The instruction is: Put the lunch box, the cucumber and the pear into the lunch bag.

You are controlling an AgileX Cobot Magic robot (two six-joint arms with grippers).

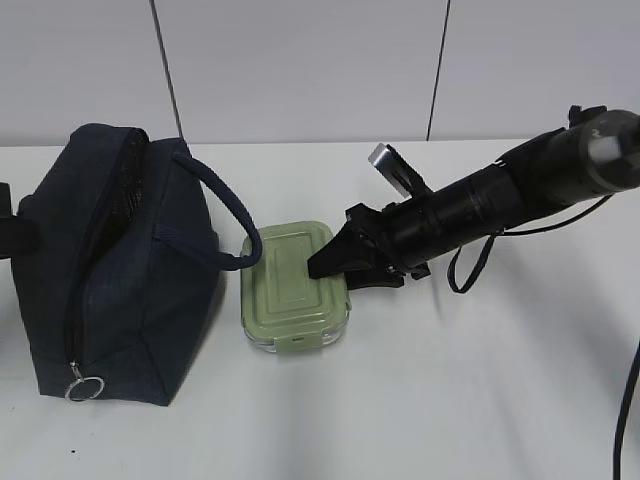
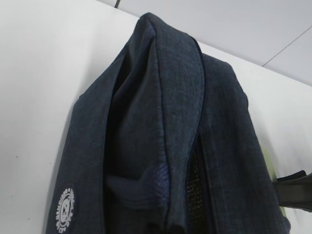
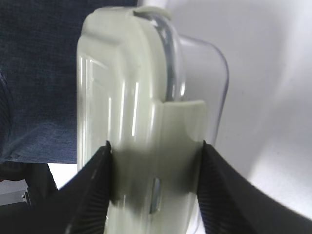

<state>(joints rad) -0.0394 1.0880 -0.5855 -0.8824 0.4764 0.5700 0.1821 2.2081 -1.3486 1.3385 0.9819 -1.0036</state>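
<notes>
The navy lunch bag (image 1: 130,290) stands at the left, its ring pull (image 1: 84,388) at the near end and its top gaping at the far end. It fills the left wrist view (image 2: 161,122). The sage-green lunch box (image 1: 290,290) lies just right of the bag, under the loop handle (image 1: 225,215). My right gripper (image 1: 335,262) is at the box's right edge. In the right wrist view, my right gripper (image 3: 156,146) has both fingers pressed on the lunch box (image 3: 126,97) at its side clip. Only a black part of the left arm (image 1: 10,230) shows, against the bag's left side. The cucumber and the pear are out of view.
A white table (image 1: 480,400) carries everything, with a white panelled wall (image 1: 300,70) behind it. The right arm's black cable (image 1: 470,265) hangs beside the arm. The bag also shows behind the box in the right wrist view (image 3: 39,73).
</notes>
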